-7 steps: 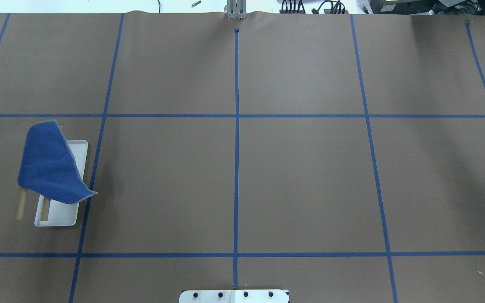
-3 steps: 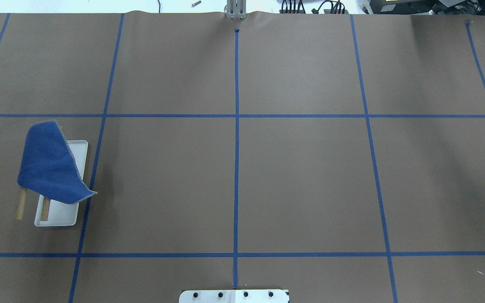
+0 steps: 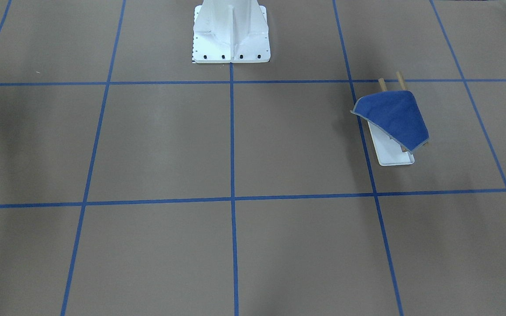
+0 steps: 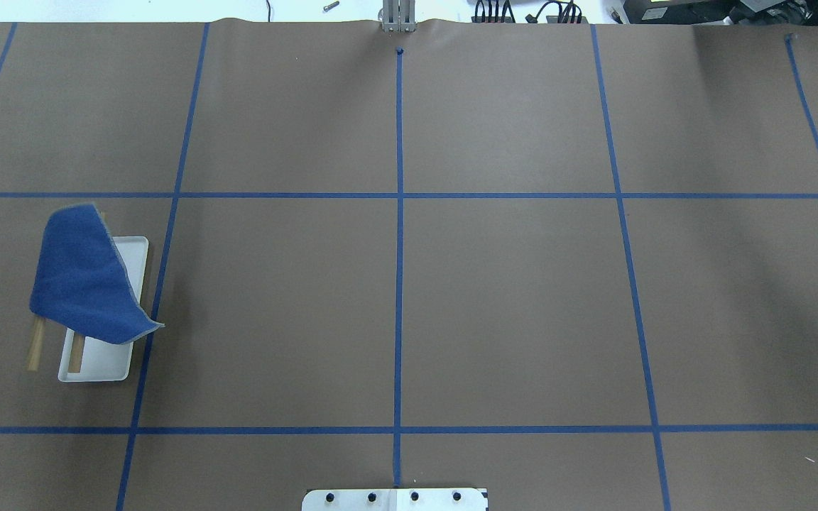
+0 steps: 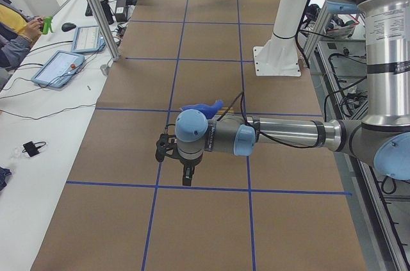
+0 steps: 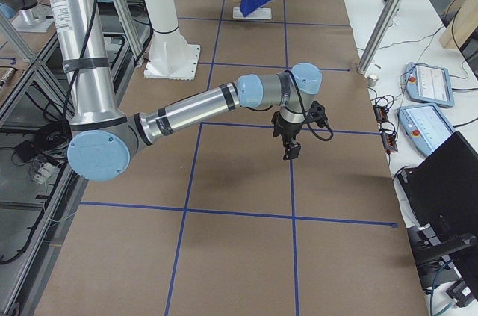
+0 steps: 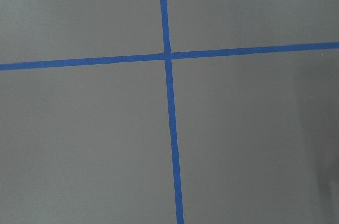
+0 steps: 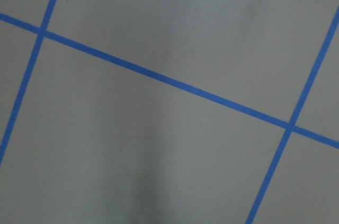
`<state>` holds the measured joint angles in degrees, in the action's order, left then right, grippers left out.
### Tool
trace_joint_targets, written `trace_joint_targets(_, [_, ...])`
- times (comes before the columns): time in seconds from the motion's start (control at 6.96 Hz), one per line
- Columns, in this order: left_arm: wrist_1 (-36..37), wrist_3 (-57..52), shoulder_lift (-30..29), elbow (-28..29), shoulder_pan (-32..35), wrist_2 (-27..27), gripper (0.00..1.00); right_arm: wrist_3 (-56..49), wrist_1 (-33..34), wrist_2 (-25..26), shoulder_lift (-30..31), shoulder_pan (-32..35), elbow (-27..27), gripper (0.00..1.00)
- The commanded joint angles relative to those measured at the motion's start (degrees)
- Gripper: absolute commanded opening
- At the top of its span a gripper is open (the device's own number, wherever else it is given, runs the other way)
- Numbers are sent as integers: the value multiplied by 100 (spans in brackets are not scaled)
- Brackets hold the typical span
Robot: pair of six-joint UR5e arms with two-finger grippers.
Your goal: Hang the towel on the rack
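The blue towel [image 4: 82,277] lies over the two wooden rods of the rack [image 4: 107,358]. It sits crooked. One pointy corner sticks out past the side of the white tray. The ends of the rods poke out from under the towel. The rack stands on the brown worktop [image 4: 508,298], on the robot's left side.

The left tool [image 5: 186,176] hangs over the worktop and points down. The right tool [image 6: 291,150] hangs over the worktop too, well away from the rack. Neither tool touches the towel. I cannot tell if the tools are open or closed.

Blue tape lines [image 7: 168,57] cross the worktop. A big white stand [image 3: 231,30] is bolted at the robot's side.
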<state>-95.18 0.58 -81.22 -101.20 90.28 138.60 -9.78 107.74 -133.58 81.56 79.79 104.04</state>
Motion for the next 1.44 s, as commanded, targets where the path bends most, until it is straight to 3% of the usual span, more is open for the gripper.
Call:
trace_joint_targets(0.0, [-18,-5,-8,-40,-2,9,99,20,-8,-80,0,1,19,100])
trace_joint_targets(1.29, [-545,-5,-8,-49,-19,9,99,363,-78,-89,-9,-34,-7,100])
